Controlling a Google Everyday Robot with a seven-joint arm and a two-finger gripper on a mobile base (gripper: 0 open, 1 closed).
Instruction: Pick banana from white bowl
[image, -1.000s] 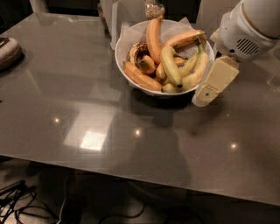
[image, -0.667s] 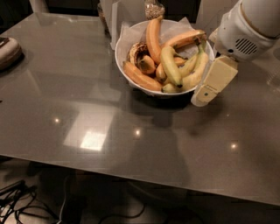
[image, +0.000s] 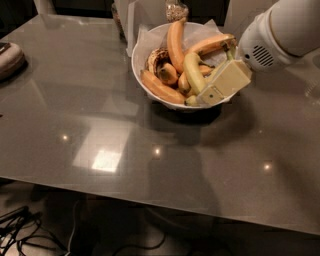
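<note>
The white bowl (image: 139, 67), lined with white paper, stands at the back middle of the grey table. It holds several bananas. The greenish-yellow banana (image: 192, 71) lies curved in the bowl's right half, its lower end at the front rim. Long orange bananas (image: 174, 44) lie around it, and a small brown-spotted one (image: 166, 73) lies to its left. My gripper (image: 222, 83), cream-coloured on a white arm (image: 280, 32), reaches in from the right. It sits over the bowl's right front rim, right beside the greenish-yellow banana and covering what lies behind it.
A glass jar (image: 175, 10) and a white upright item (image: 136, 22) stand just behind the bowl. A pale pinkish rounded object (image: 9, 59) lies at the table's left edge. The table's front edge (image: 150, 197) runs across below, with cables (image: 20, 230) on the floor.
My gripper has moved left, from beside the bowl's right side to over its right front rim next to the greenish-yellow banana. The bananas have not moved.
</note>
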